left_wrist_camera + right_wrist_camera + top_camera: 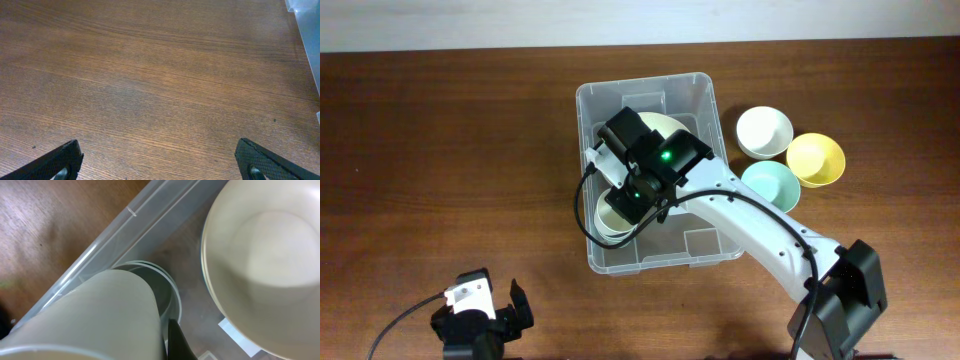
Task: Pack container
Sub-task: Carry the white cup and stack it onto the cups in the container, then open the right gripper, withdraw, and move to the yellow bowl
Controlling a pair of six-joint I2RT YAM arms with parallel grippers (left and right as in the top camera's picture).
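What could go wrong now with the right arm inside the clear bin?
The right pincer seems to grip the pale off-white bowl only by its rim; it may slip or tip when released. That bowl is close to the wall of the clear rectangular plastic bin and the large cream bowl, so it might knock either.

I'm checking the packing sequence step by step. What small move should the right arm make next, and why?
Probably lower a little and open the jaws. The right gripper is shut on a pale bowl already inside the container, over a cup beside the larger cream bowl, so release seems due. Whether it touches the cup is unclear.
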